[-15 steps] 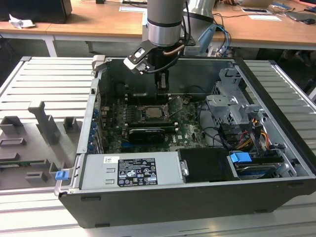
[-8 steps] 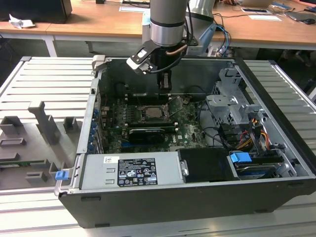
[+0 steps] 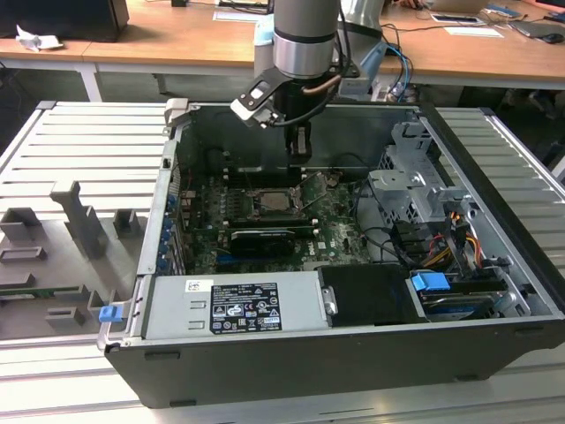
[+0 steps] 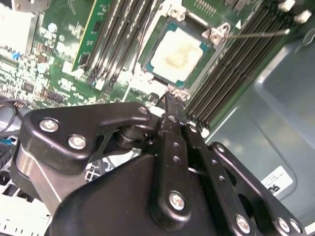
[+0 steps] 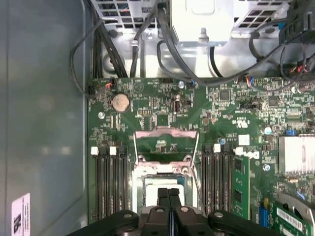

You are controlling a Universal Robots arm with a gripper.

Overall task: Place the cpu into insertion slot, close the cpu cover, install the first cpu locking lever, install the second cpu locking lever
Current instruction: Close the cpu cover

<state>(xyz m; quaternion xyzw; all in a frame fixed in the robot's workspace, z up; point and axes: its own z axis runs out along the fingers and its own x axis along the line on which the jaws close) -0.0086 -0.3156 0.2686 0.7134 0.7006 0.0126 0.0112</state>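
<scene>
Hanging inside the open computer case (image 3: 309,367), the gripper (image 3: 301,157) sits low over the green motherboard (image 3: 340,234), right at the insertion slot (image 5: 138,191). In the first wrist view the fingers (image 5: 163,196) are clenched together with only a thin seam between them and nothing gripped. In the second wrist view the tip comes down at the slot's edge, just beside the cpu (image 4: 179,51). Cannot tell whether it touches the rim.

Cpu lies flat in the slot, pale metal top up, a yellowish smear across its middle. Cpu cover (image 5: 167,133) stands raised on its hinge, not closed, on the slot's side toward the drive cage (image 3: 410,181) at the exterior view's right. Green board shows through its cut-out. One locking lever (image 4: 256,34), a thin wire rod, reaches out across the black memory slots (image 4: 236,59).

Power supply (image 3: 229,305) fills the near side of the case. Grey fixture tray (image 3: 71,238) lies outside the case on the exterior view's left. Wooden desk (image 3: 177,44) stands at the far side.
</scene>
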